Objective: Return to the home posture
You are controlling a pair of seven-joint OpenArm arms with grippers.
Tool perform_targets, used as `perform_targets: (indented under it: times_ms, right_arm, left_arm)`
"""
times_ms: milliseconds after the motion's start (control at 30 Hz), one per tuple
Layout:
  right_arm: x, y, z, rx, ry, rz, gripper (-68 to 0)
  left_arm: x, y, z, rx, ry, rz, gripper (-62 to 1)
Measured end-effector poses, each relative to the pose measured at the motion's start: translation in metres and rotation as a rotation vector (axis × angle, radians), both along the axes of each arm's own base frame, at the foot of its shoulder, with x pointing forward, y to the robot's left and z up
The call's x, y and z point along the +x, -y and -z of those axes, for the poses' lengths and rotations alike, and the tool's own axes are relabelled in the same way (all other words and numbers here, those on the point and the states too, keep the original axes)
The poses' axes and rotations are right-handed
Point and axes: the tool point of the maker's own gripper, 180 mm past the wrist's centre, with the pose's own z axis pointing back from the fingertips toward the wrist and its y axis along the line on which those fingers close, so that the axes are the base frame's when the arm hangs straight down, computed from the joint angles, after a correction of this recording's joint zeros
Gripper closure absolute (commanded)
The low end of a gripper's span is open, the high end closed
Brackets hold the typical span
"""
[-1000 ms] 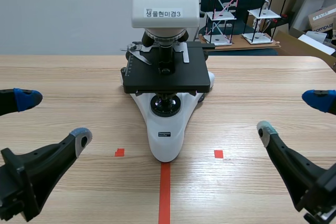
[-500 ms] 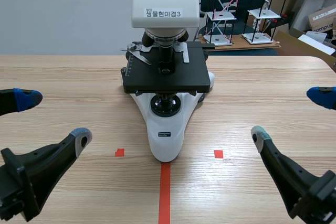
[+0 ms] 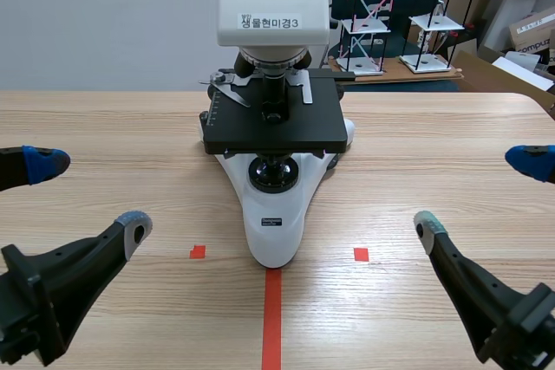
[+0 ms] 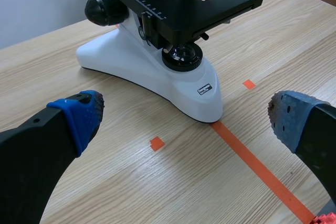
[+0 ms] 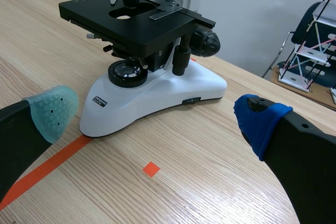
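Your left gripper point(image 3: 88, 195) and right gripper point(image 3: 479, 193) sit low either side of the microscope point(image 3: 273, 214) on the table point(image 3: 104, 119), apart from it, both jaws spread wide.

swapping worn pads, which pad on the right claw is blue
On the right claw, the blue pad sits on the finger farther from the microscope; the grey-green pad is nearer its base.

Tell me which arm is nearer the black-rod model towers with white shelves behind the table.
Right. The right arm is low on the same side as the black-rod model towers; the left arm is low on the opposite side, with the white-and-black microscope between.
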Motion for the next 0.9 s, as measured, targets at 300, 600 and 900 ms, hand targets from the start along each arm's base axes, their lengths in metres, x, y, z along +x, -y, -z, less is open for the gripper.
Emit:
perform_targets:
  times_ms: [300, 600, 900]
  right_arm:
    - [-0.0005, -0.0007, -0.0049, 0.015, 0.023, -0.005, -67.9]
    - [-0.0005, -0.0007, -0.0050, 0.016, 0.023, -0.005, -67.9]
    - [-0.0005, -0.0007, -0.0050, 0.016, 0.023, -0.005, -67.9]
  left_arm:
    - [0.0000, 0.0000, 0.0000, 0.000, 0.000, 0.000, -62.3]
    - [0.0000, 0.0000, -0.0001, 0.000, 0.000, 0.000, -62.3]
    - [0.0000, 0.0000, -0.0001, 0.000, 0.000, 0.000, -62.3]
